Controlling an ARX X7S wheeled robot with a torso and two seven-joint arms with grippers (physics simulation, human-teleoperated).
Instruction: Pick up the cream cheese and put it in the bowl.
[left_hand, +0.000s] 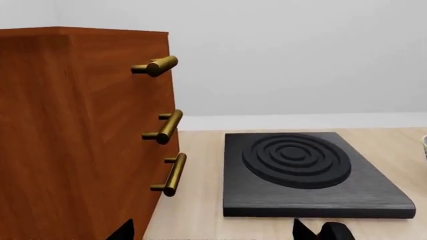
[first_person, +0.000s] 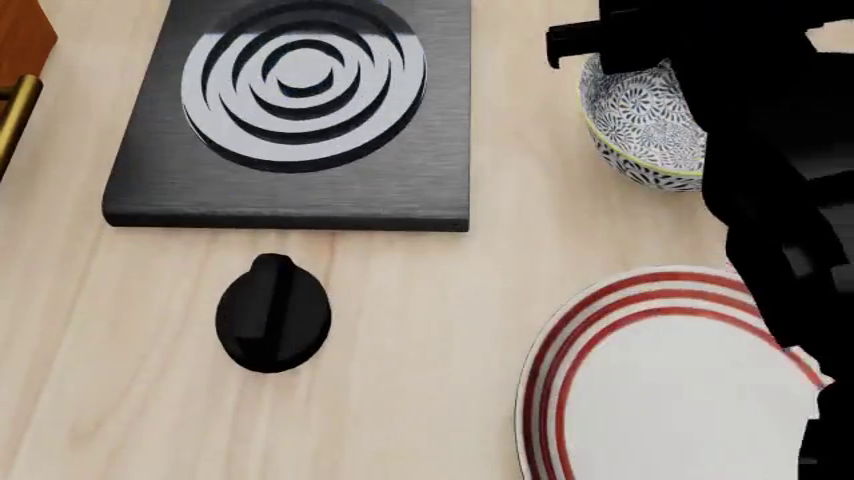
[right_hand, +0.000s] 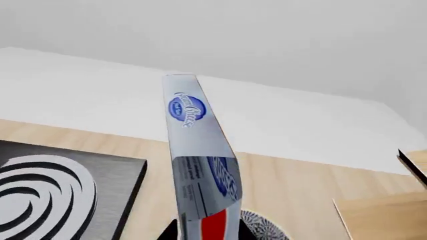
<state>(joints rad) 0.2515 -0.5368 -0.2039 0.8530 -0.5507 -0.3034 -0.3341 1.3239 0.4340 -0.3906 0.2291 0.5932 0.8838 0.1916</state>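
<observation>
The small rectangular silvery-grey box of cream cheese (right_hand: 200, 165), with its blue oval label in white script, is seen in the right wrist view standing on end, lifted clear of the pale wooden desk (first_person: 400, 330). Its lower end, where a red patch shows, is gripped between the dark fingers of the right pincer (right_hand: 203, 232), which is closed narrowly upon it. A patch of black-and-white floral pattern is glimpsed just below the box, so the small deep floral bowl with the yellow-green rim (first_person: 641, 125) is judged to lie almost directly beneath. In the head view the bowl is partly covered by the dark right arm, and the box itself cannot be made out there.

The box is judged light and stiff, with a smooth printed skin that may slip. It is held only by one end, so tilting is a risk; a grip across the broad faces nearer the middle would be steadier.

Of the left pincer (left_hand: 213, 232) only two dark tips, well apart, are seen at the edge of its own view; nothing is held.

The large flat white plate with red rings (first_person: 587, 330) lies near the bowl and is not the goal.
</observation>
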